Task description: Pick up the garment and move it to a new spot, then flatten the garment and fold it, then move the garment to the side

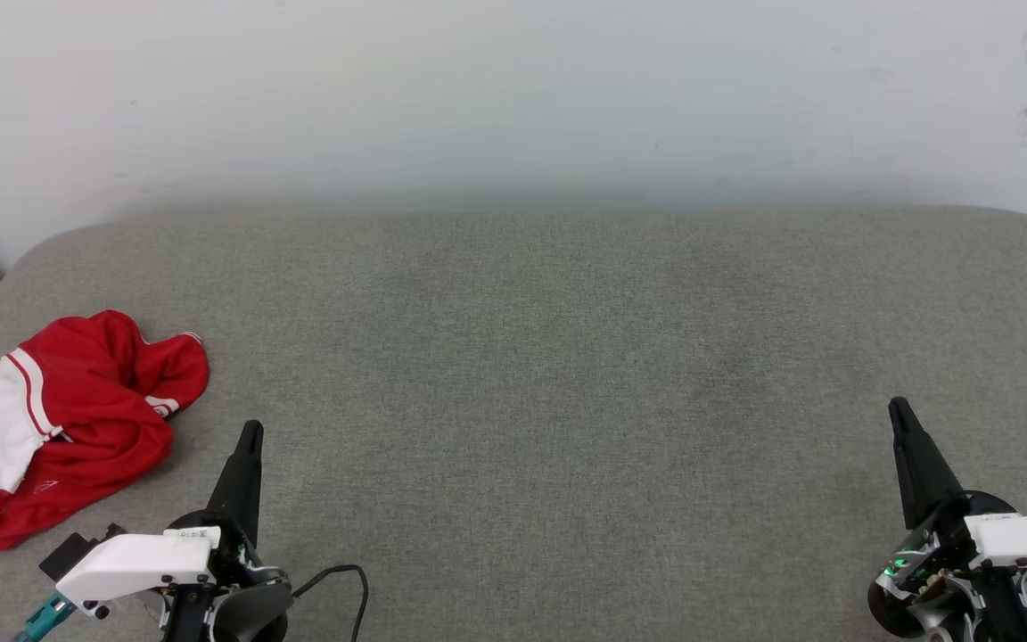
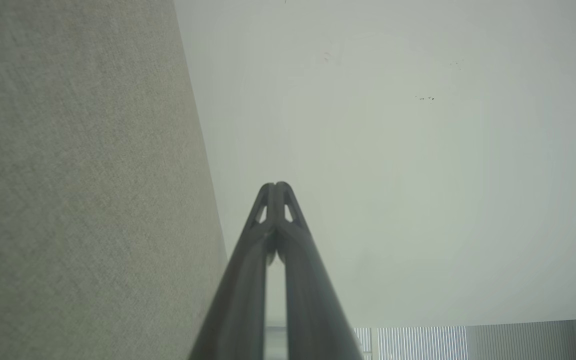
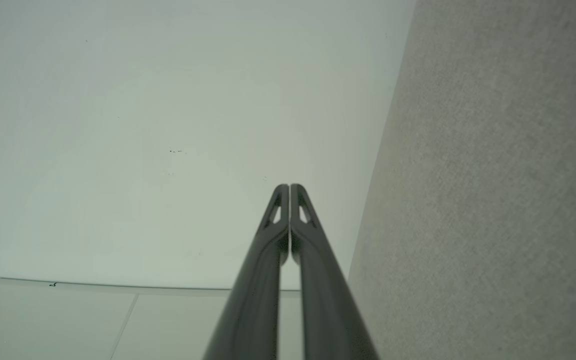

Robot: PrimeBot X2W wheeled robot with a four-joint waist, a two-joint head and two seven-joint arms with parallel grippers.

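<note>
The garment (image 1: 90,406), a bright red T-shirt with a white sleeve and striped trim, lies crumpled at the left edge of the grey cushioned surface (image 1: 531,357). My left gripper (image 1: 251,430) stands shut just to the right of it, fingers pointing up the head view, not touching the cloth. In the left wrist view the left gripper (image 2: 275,185) has its two dark fingers pressed together with nothing between them. My right gripper (image 1: 899,407) is shut at the lower right, far from the garment. In the right wrist view the right gripper (image 3: 289,186) holds nothing.
A pale wall (image 1: 513,98) rises behind the grey surface's far edge. A black cable (image 1: 344,575) loops by the left arm's base. The surface's left edge drops off close to the garment.
</note>
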